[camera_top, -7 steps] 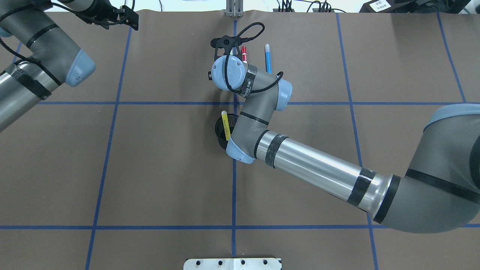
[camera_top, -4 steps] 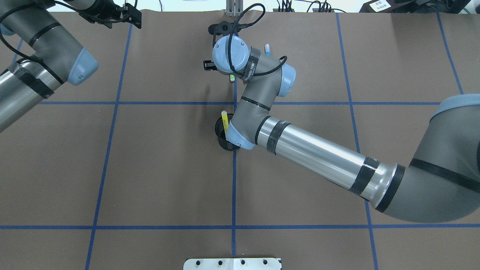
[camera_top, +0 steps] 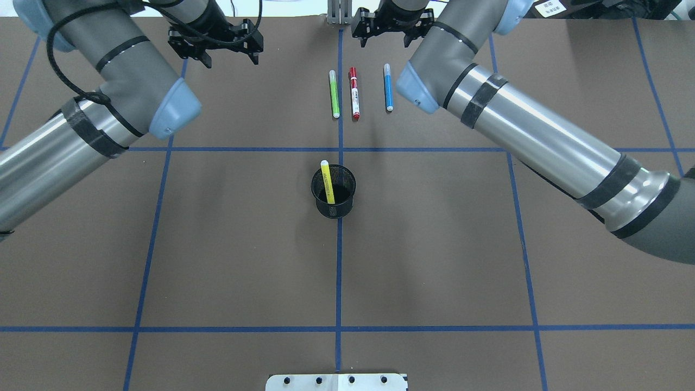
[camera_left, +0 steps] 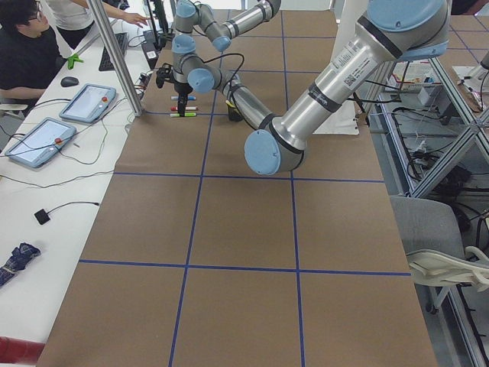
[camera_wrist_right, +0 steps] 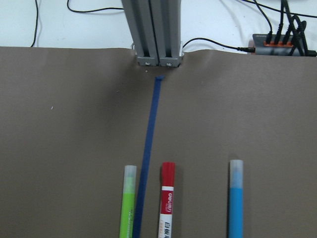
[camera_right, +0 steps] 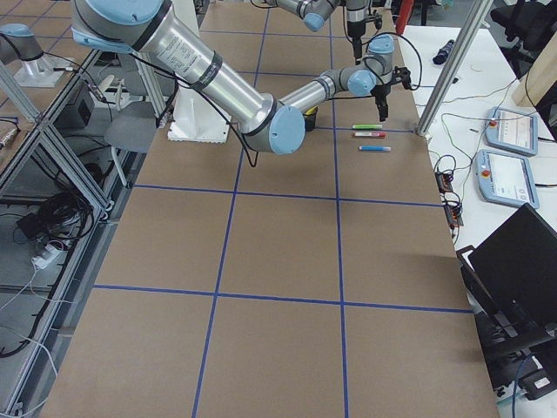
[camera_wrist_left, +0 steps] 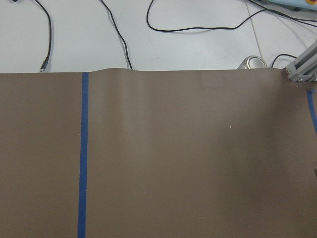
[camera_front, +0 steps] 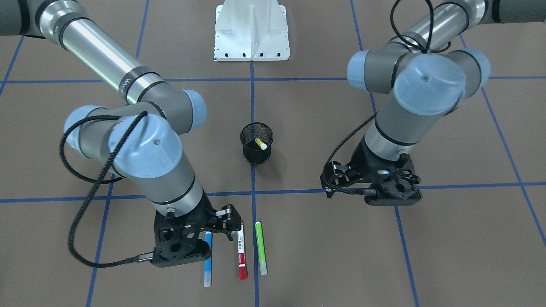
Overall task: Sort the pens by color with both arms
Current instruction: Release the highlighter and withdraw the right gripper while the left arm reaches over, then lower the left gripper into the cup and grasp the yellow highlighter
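Three pens lie side by side near the table's far edge: green (camera_top: 334, 93), a white-barrelled one with red ends (camera_top: 354, 92), and blue (camera_top: 387, 87). The right wrist view shows the green (camera_wrist_right: 128, 203), red-capped (camera_wrist_right: 166, 198) and blue (camera_wrist_right: 235, 198) pens from above. A yellow pen (camera_top: 327, 182) stands tilted in the black mesh cup (camera_top: 347, 198) at the table's middle. My right gripper (camera_top: 383, 35) hovers open just beyond the pens, holding nothing; from the front, the right gripper (camera_front: 228, 221) is beside the blue pen (camera_front: 207, 260). My left gripper (camera_top: 229, 54) is open and empty, left of the pens.
An aluminium post (camera_top: 339, 11) stands at the far edge behind the pens. The white base pedestal (camera_top: 336, 382) is at the near edge. Blue tape lines cross the brown paper. Tablets (camera_left: 85, 102), cables and seated people are at the side bench beyond the far edge.
My right arm has swung off the pens towards the far edge, and the green pen now lies uncovered beside the red one. My left arm has moved right, closer to the pens.
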Tool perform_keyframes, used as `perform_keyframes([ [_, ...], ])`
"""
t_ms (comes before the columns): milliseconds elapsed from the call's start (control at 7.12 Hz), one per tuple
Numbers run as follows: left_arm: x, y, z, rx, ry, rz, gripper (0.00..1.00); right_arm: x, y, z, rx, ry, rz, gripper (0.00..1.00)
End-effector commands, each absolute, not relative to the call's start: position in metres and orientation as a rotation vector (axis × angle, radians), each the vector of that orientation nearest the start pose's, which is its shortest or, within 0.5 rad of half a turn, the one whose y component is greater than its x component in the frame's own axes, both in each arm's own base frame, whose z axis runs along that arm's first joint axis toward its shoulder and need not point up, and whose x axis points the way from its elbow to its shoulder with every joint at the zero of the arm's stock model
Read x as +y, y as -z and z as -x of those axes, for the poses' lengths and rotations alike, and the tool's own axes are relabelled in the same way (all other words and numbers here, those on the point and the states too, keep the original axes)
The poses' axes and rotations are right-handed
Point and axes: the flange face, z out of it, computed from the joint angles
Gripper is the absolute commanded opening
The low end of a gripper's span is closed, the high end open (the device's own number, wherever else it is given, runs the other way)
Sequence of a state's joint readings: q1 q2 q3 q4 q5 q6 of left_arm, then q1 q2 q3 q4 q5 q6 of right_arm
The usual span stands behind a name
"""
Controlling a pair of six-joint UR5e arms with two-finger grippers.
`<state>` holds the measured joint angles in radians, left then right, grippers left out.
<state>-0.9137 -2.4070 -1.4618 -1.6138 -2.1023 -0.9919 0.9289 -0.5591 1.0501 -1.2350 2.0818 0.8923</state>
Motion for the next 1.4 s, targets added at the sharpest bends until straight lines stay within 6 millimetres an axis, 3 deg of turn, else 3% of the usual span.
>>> perform_keyframes([
  [0,-0.590,-0.133,-0.440,0.870,0.093,0.083,1.00,-0.717,-0.240,0.395,-0.930,-0.015,-0.130,1.00],
  [140,-0.595,-0.134,-0.459,0.891,0.071,0.194,1.00,-0.704,-0.256,0.387,-0.920,-0.011,-0.108,1.00],
  [281,-0.605,-0.113,-0.497,0.874,0.055,0.246,1.00,-0.693,-0.251,0.380,-0.914,-0.014,-0.090,1.00],
  [421,-0.604,-0.106,-0.527,0.848,0.041,0.280,1.00,-0.687,-0.247,0.377,-0.901,-0.018,-0.071,1.00],
  [702,-0.593,-0.126,-0.544,0.826,0.026,0.308,1.00,-0.682,-0.262,0.378,-0.889,-0.016,-0.063,1.00],
  [983,-0.580,-0.132,-0.559,0.812,0.015,0.326,1.00,-0.681,-0.261,0.379,-0.886,-0.003,-0.075,1.00],
  [1124,-0.577,-0.132,-0.560,0.812,0.019,0.329,0.88,-0.680,-0.260,0.379,-0.887,-0.002,-0.077,1.00],
  [1264,-0.576,-0.131,-0.560,0.811,0.021,0.324,0.71,-0.680,-0.260,0.379,-0.887,-0.002,-0.077,1.00],
])
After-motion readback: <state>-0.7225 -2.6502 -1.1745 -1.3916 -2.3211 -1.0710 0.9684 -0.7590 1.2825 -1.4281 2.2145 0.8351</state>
